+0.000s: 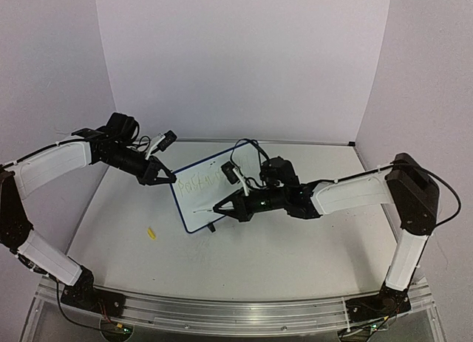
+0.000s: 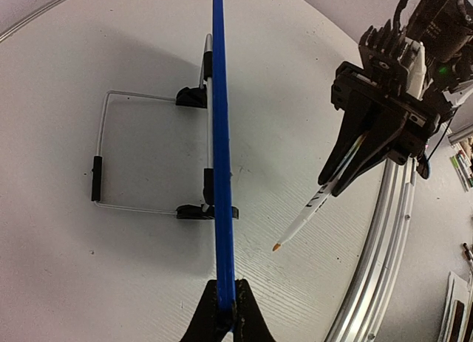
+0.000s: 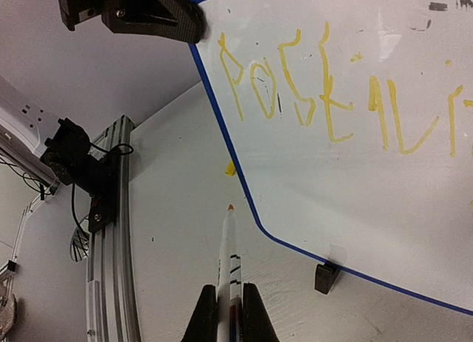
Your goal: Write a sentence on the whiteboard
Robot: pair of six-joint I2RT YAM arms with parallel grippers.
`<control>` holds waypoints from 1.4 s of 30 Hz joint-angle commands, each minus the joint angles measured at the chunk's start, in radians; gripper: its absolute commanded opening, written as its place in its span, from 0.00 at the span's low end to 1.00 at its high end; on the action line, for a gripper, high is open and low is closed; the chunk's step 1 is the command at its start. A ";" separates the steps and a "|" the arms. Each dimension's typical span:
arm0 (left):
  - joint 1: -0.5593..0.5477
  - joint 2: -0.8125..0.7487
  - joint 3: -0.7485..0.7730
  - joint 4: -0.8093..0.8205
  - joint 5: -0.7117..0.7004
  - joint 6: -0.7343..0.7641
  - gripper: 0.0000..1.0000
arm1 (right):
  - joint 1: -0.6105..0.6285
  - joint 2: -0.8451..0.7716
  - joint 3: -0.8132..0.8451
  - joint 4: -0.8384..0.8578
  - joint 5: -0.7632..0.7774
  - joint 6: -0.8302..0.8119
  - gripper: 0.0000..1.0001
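The whiteboard (image 1: 194, 203) stands tilted on the table, propped by a wire stand (image 2: 103, 157); in the left wrist view it shows edge-on as a blue frame (image 2: 219, 135). My left gripper (image 1: 168, 178) (image 2: 225, 306) is shut on its upper edge near a corner. One line of yellow letters, the sentence (image 3: 325, 91) (image 1: 198, 183), runs across the board's upper part. My right gripper (image 3: 230, 301) (image 1: 222, 207) is shut on a white marker (image 3: 230, 246) (image 2: 303, 216). The orange tip hangs off the board's lower corner, apart from its surface.
A small yellow cap (image 1: 151, 233) (image 3: 231, 168) lies on the table left of the board. One black foot (image 3: 326, 277) of the board rests on the table. The aluminium rail (image 3: 111, 231) runs along the near table edge.
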 commanded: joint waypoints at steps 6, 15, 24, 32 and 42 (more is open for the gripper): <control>-0.005 0.002 0.018 -0.024 -0.002 0.006 0.00 | 0.005 0.104 0.088 0.071 -0.008 0.017 0.00; -0.006 0.003 0.019 -0.026 -0.002 0.007 0.00 | 0.005 0.126 0.100 0.081 0.097 0.033 0.00; -0.005 0.002 0.018 -0.026 -0.001 0.007 0.00 | 0.005 0.150 0.129 0.081 0.106 0.033 0.00; -0.005 0.002 0.018 -0.027 -0.002 0.007 0.00 | 0.005 0.177 0.141 0.052 0.098 0.022 0.00; -0.005 0.005 0.019 -0.027 0.000 0.007 0.00 | 0.005 0.181 0.107 0.012 0.139 0.005 0.00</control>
